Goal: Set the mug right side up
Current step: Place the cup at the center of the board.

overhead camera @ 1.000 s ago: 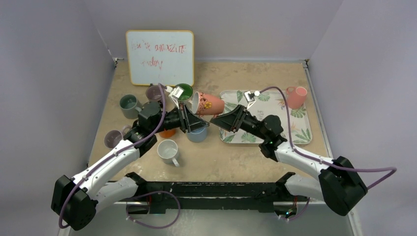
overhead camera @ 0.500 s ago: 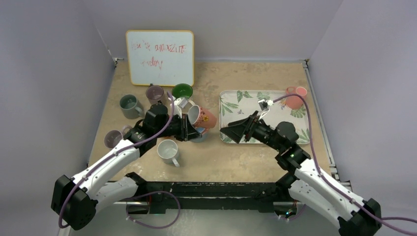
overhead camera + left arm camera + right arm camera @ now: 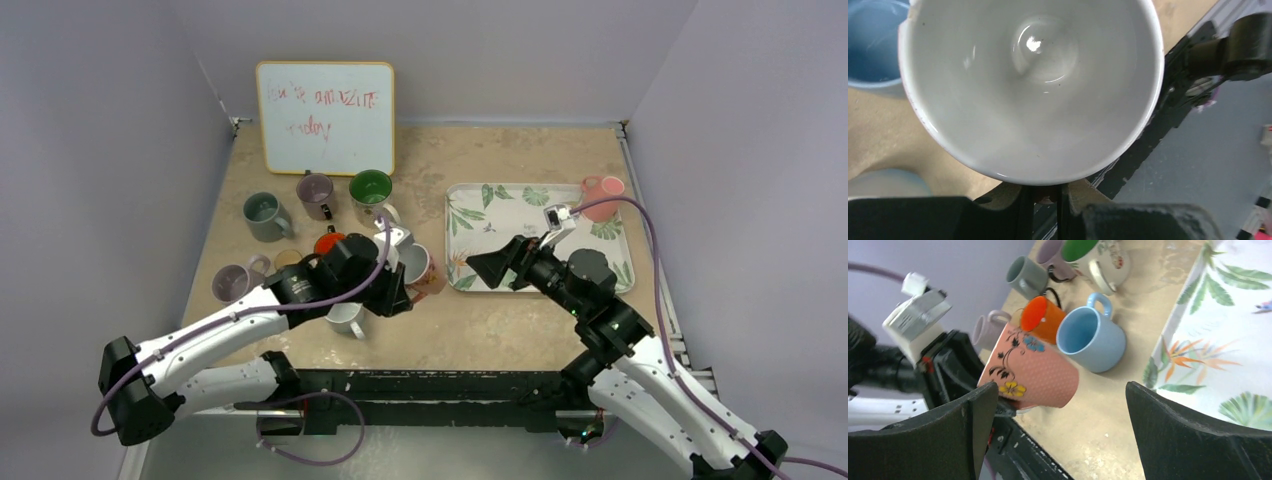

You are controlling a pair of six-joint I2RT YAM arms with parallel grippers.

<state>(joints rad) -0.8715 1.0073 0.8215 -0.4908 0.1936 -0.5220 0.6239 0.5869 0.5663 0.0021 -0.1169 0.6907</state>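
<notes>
Mug [image 3: 1030, 372], left wrist white interior, right wrist pink floral side

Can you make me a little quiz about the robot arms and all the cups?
1. True or false: the right pincer is shut on the blue mug.
2. Which one holds the flowery pink mug? A) the left pincer B) the right pincer C) neither
3. Fill in: the inside of the flowery pink mug is ___.

Key: 1. False, it is open and holds nothing. 2. A. 3. White.
</notes>
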